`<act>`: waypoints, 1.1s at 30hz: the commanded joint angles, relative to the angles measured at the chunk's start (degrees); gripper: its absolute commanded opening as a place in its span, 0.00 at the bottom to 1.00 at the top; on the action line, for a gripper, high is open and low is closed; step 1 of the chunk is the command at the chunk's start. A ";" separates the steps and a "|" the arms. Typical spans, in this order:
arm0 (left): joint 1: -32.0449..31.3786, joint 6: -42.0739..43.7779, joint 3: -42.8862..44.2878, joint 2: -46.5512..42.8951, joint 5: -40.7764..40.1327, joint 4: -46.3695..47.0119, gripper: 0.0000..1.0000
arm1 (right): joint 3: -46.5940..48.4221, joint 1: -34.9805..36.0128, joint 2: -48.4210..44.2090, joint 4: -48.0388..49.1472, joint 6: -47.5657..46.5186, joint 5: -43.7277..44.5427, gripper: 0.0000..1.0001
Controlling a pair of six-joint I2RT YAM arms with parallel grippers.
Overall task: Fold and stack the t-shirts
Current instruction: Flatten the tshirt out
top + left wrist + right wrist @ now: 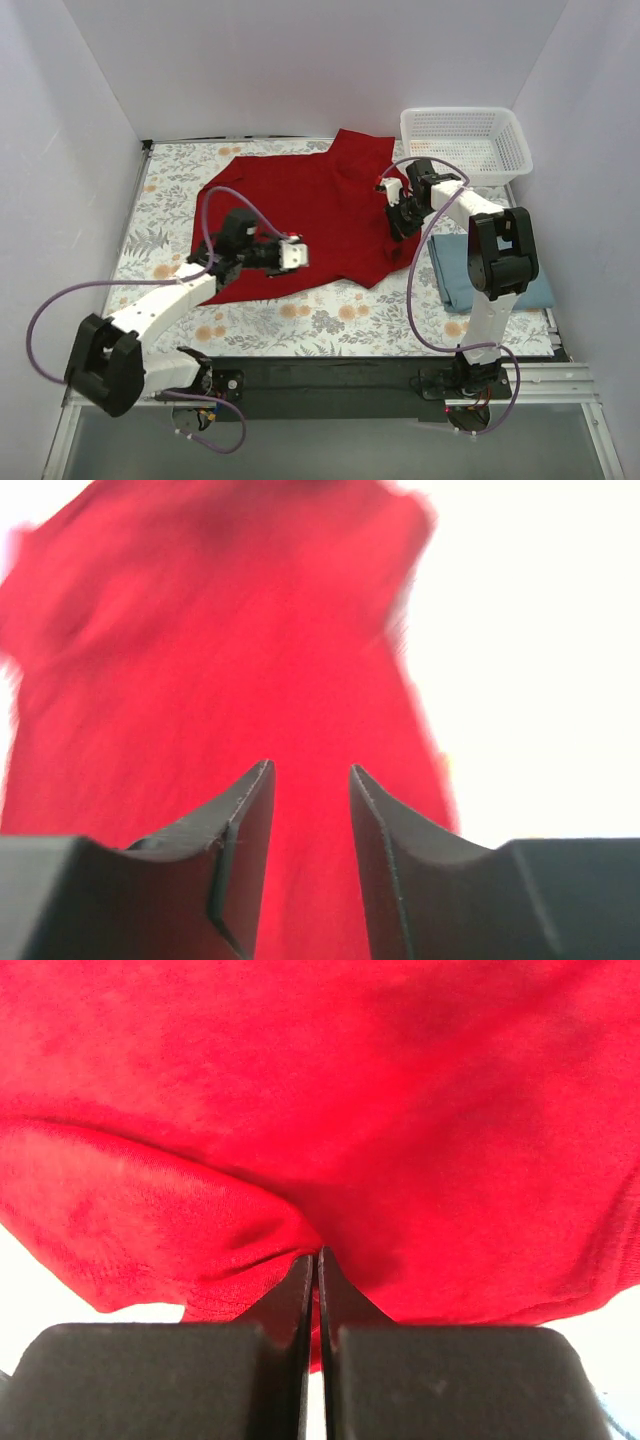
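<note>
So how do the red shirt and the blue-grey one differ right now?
The red t-shirt lies spread out, unfolded, in the middle; the blue-grey t-shirt is a folded rectangle at the right, partly under the right arm. The right gripper is shut on the red one's edge; nothing grips the blue-grey one. Both are plain cloth lying on the floral table.

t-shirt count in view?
2. One red t-shirt spread over the centre of the table; one blue-grey t-shirt at its right edge, partly hidden behind the right arm. None visible in the white basket.
</note>
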 commanded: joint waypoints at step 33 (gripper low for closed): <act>-29.58 -11.65 9.97 35.56 -12.39 30.78 0.10 | 0.69 -2.10 0.64 -2.28 0.40 -7.54 0.01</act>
